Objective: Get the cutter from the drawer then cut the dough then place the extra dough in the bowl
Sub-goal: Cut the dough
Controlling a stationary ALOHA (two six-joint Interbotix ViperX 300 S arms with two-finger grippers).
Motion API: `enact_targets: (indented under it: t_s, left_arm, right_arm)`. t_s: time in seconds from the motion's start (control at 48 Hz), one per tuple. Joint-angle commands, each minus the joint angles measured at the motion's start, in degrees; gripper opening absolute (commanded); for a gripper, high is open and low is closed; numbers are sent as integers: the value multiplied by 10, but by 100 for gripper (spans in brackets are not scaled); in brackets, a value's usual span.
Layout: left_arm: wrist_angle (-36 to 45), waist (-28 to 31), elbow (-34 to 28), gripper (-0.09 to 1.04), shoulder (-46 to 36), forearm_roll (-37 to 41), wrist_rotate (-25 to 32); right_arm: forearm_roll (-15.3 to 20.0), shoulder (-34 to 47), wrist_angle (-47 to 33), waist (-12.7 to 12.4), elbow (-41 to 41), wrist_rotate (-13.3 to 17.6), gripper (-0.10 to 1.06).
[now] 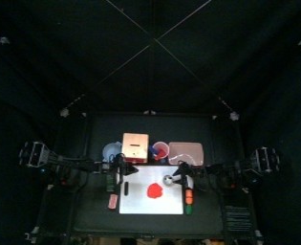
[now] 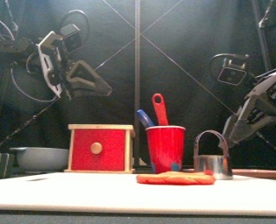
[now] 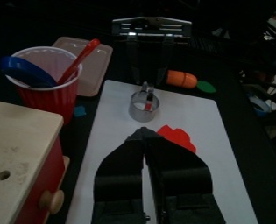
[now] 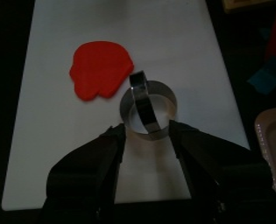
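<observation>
Nearest you, the red dough (image 4: 102, 70) lies flat on the white cutting board (image 4: 58, 166). Judge it soft and thin: it will likely sag, tear or cling to the board, so lift scraps from an outer edge, pinching lightly.

Just beyond it and to the right, the cutter (image 4: 150, 112) stands upright on the board, clear of the dough. It looks light and stiff, with a smooth metal wall that could slip. Your best hold is probably the flat metal handle arched over the top, or else across the ring.

The right gripper (image 4: 148, 131) hangs above the cutter, jaws spread wide and clasping nothing. The left gripper (image 3: 147, 140) hovers over the board's left part with jaws pressed together and empty.

Farther back stand the red cup (image 2: 166, 149), the wooden box (image 2: 100, 149) and, far left, the bowl (image 2: 40, 158) for scraps.
</observation>
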Motion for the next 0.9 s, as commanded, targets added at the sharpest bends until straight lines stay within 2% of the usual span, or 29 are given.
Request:
enact_targets:
  t_s: [0.021,0.354,0.667,0.896]
  left_arm:
    - [-5,-1,-8,35,-1,0,-1]
    - [-5,-1,-8,35,3,0,0]
    - [-5,-1,-7,35,4,0,0]
    - [-5,-1,-6,35,4,0,0]
  right_arm:
    - [-1,6,-9,-4,-18,-1,81]
    - [3,18,-9,-4,-22,-1,80]
    - [3,20,-9,-6,-22,0,64]
    - [8,18,-8,-6,-31,1,61]
